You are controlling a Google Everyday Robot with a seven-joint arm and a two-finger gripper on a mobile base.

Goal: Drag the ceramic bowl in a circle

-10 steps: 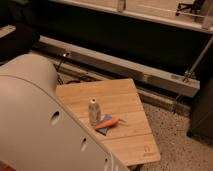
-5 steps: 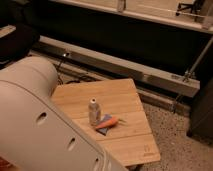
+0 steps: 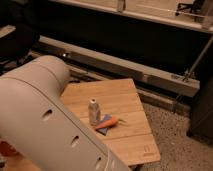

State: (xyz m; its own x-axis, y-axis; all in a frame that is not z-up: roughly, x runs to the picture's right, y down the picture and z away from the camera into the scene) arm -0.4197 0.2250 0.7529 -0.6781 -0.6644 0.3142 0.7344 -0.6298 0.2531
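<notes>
The ceramic bowl is hidden or out of view. My gripper is not in view; only the big white arm housing (image 3: 45,120) fills the lower left and covers much of the wooden table (image 3: 127,97). On the table stand a small white bottle (image 3: 93,111) and, next to it, an orange carrot-like object (image 3: 106,121) lying on a small blue item (image 3: 104,128).
A long grey metal rail (image 3: 125,67) runs behind the table along a dark wall. The speckled floor (image 3: 175,142) lies to the right of the table. A dark cabinet edge (image 3: 202,115) stands at the far right.
The white arm housing has shifted up and right, covering more of the table's left side. The bottle and carrot have not moved.
</notes>
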